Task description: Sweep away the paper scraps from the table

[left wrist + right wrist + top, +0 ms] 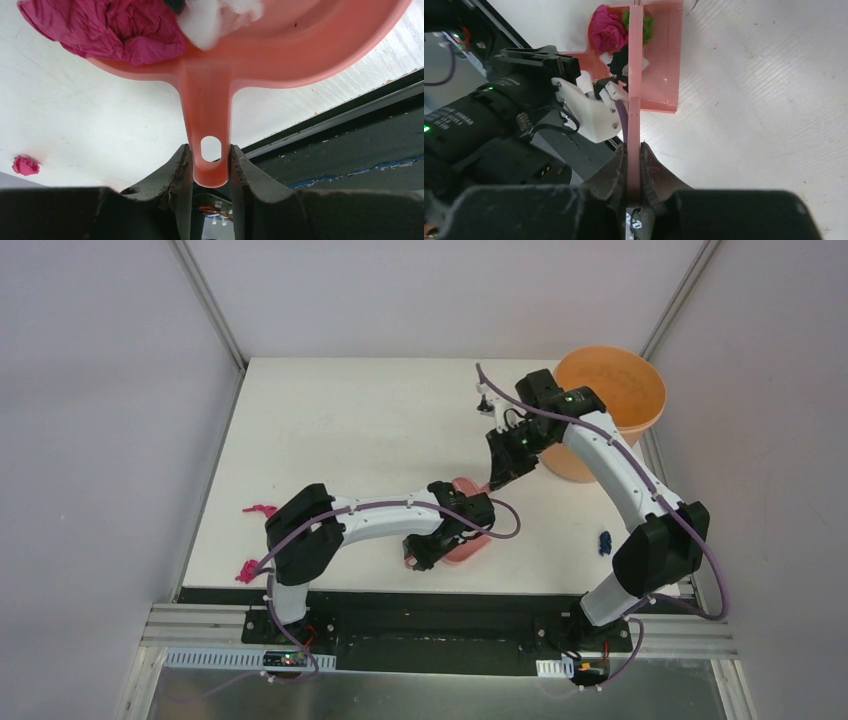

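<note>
My left gripper [210, 165] is shut on the handle of the pink dustpan [210, 75], which sits low over the table [90, 125] near its front edge. In the pan lie paper scraps: a magenta one [115, 30], a white one [220, 15], and in the right wrist view a green one [647, 22] and a black one [619, 62]. My right gripper [634, 167] is shut on the thin pink brush [634, 100], which reaches into the dustpan [669, 75]. In the top view the right gripper [497, 475] hangs just behind the pan [470, 545].
An orange bucket [610, 405] stands at the table's back right corner. Loose scraps lie on the table: magenta ones at the left [260, 509] and front left [245, 570], a blue one [604, 542] by the right arm. The black front strip [350, 120] runs beside the pan.
</note>
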